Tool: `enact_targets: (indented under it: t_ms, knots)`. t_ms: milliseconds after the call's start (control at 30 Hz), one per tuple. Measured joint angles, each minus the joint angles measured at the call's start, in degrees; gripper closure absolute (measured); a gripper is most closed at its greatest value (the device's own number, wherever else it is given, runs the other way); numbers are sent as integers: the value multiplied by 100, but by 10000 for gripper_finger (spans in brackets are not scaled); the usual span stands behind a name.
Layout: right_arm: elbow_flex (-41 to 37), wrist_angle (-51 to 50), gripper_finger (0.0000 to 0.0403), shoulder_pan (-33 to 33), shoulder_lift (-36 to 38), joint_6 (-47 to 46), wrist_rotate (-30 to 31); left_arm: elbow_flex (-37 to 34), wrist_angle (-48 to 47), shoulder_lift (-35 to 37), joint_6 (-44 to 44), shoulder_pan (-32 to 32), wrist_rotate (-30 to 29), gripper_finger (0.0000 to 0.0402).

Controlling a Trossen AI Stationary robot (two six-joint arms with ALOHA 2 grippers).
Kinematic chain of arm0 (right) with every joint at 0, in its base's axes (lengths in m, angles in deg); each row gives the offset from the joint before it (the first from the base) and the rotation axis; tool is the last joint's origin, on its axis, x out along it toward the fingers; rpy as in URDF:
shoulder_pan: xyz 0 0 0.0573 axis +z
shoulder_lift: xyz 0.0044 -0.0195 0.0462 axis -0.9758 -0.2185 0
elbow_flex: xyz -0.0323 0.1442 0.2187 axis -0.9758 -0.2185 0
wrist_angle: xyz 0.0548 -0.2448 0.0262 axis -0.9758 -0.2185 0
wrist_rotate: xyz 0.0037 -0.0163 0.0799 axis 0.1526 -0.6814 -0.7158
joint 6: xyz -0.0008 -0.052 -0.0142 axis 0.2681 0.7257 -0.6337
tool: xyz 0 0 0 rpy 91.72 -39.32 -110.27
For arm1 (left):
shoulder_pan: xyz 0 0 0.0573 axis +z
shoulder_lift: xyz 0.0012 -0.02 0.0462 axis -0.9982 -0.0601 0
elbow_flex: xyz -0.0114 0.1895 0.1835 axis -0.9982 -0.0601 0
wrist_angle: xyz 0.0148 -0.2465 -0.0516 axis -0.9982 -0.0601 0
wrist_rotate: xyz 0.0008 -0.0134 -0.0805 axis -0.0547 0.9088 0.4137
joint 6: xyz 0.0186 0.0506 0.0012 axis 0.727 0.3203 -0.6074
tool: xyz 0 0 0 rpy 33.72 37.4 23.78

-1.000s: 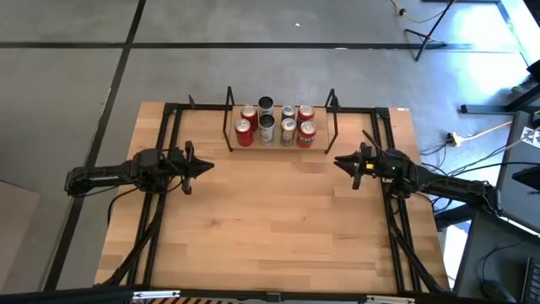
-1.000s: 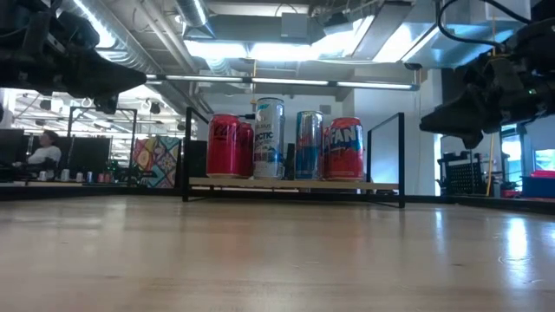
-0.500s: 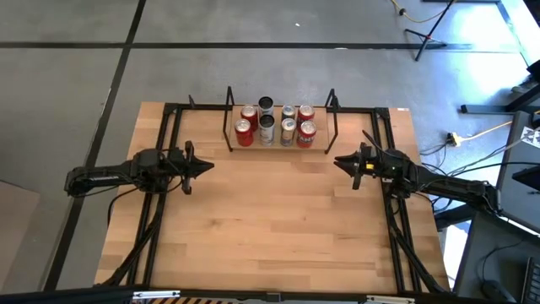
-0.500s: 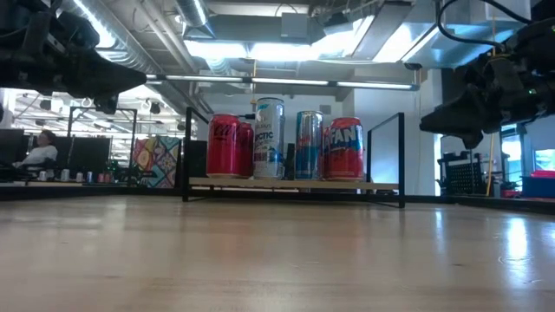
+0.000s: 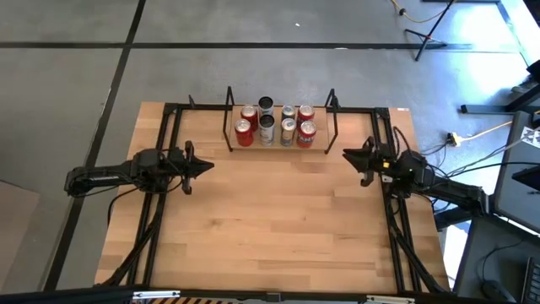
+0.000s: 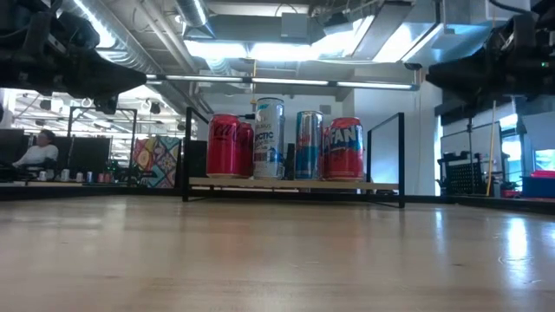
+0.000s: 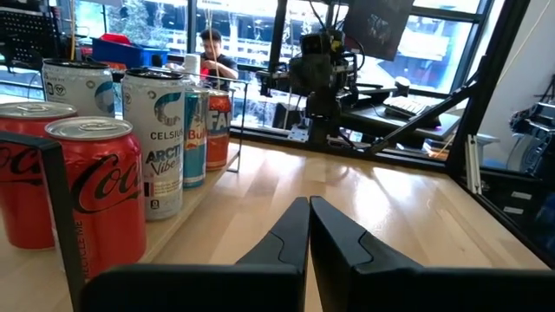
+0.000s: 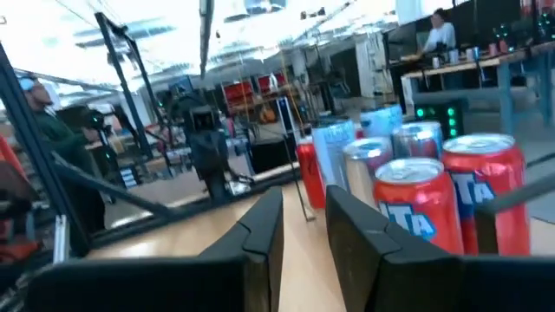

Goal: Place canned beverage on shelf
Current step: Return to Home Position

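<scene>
Several cans (image 5: 274,125) stand upright in two rows on the shelf (image 6: 295,183), a low wooden board with black wire ends at the table's far middle. They include red, silver and blue cans (image 6: 284,139). My left gripper (image 5: 211,165) hovers at the table's left, level and pointing right, shut and empty; its wrist view shows the cans (image 7: 95,173) off to one side. My right gripper (image 5: 345,154) hovers at the table's right, pointing left. It stands a little open with nothing between its fingers (image 8: 260,225), and the cans (image 8: 425,199) are beside it.
Black frame rails (image 5: 169,135) run along the table's left and right sides (image 5: 396,228). Bare wooden tabletop (image 5: 278,211) stretches between the arms and toward the near edge. People sit at desks in the room beyond the table (image 6: 35,154).
My right gripper has drawn back toward the table's right edge, risen and tipped its fingers slightly upward. The left arm and the cans have kept still.
</scene>
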Motion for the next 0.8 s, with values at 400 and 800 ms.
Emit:
enact_targets:
  t_ms: [400,800]
  knots:
    - [1,-721,326,-1,-21,0,39,0,13,-10,0,-1,-41,397]
    - [7,-734,326,2,-15,2,37,0,22,-10,0,1,-41,397]
